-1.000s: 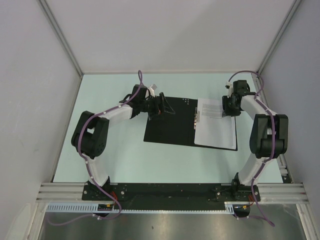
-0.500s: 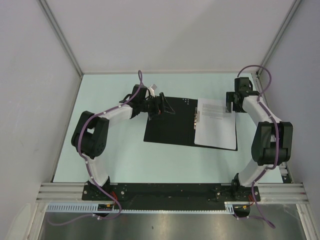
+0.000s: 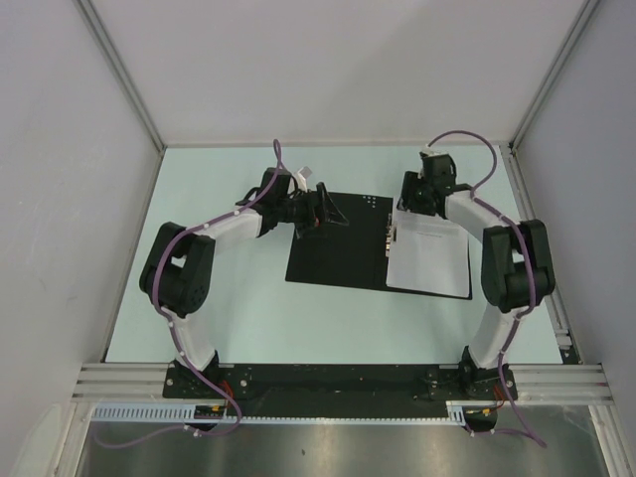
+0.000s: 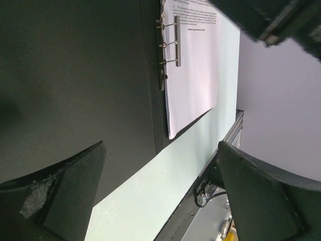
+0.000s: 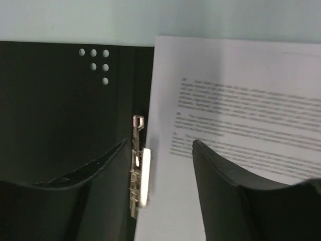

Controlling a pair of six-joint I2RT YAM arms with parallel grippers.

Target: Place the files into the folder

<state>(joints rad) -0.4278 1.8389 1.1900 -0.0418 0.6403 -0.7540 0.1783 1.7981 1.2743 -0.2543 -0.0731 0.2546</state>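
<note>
Top external: right arm point(image 3: 469, 210) bent inward; jaws parted above files point(image 3: 429, 260).

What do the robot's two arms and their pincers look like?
Both arms have white shells with black joint housings. A purple cable runs along the left arm, another loops over the right arm. The left gripper and right gripper each have two black wedge-shaped fingers; one left finger is scuffed pale.

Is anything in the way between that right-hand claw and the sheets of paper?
Nothing visible. The right gripper hangs open over the left edge of the files, beside the metal clip. The files lie on the right half of the open folder.
</note>
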